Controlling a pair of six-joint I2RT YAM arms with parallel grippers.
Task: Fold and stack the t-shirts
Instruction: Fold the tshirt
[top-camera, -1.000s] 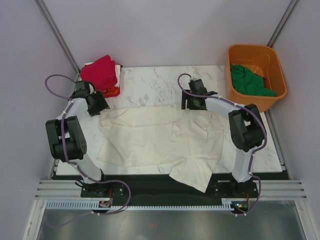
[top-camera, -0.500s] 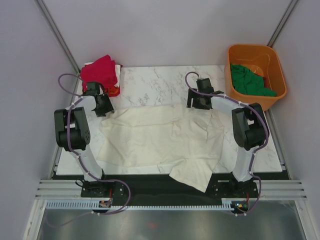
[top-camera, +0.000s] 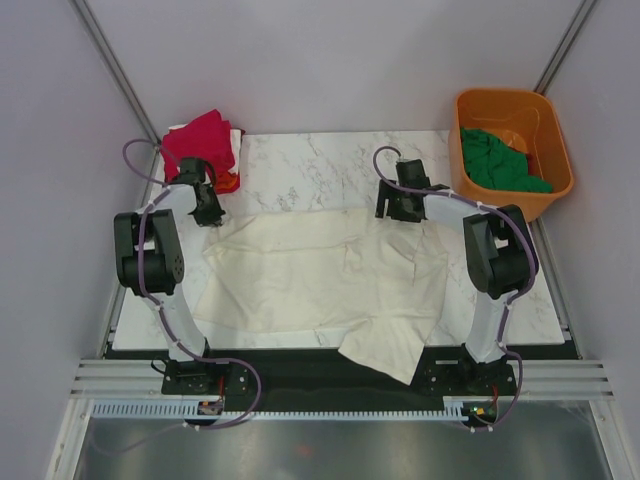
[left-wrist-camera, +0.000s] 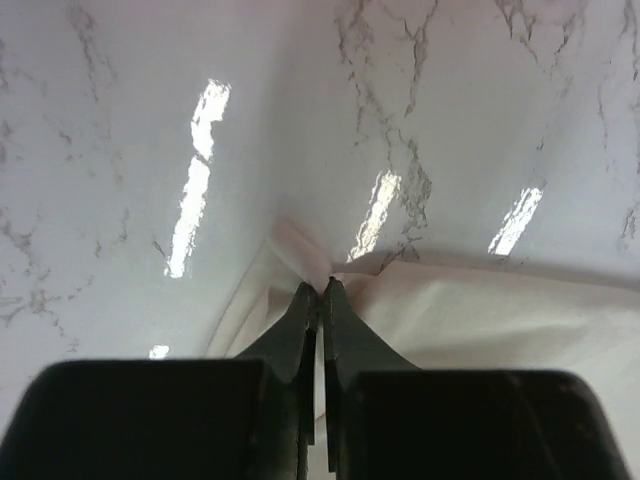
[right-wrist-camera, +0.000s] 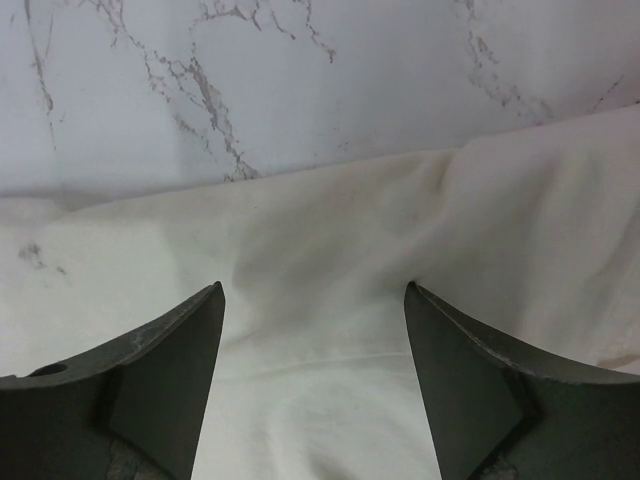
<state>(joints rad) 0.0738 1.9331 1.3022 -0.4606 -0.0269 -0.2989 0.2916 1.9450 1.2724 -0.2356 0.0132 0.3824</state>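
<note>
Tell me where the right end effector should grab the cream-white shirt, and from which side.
Take the cream-white shirt by its far edge, from above: it lies spread on the marble tabletop with that hem exposed, under the open right end effector. The left end effector pinches the far-left corner.

The whole table (top-camera: 330, 150) is viewed steeply from above its near side. Each wrist view is aimed closely downward at the cream-white shirt (right-wrist-camera: 330, 330) along its far edge, which is also seen overhead.

Bright, even overhead light lays white glare streaks on the glossy surface (left-wrist-camera: 450, 120), shadows are soft, and the near left hand (left-wrist-camera: 322, 292) looks dark and slightly blurred.
</note>
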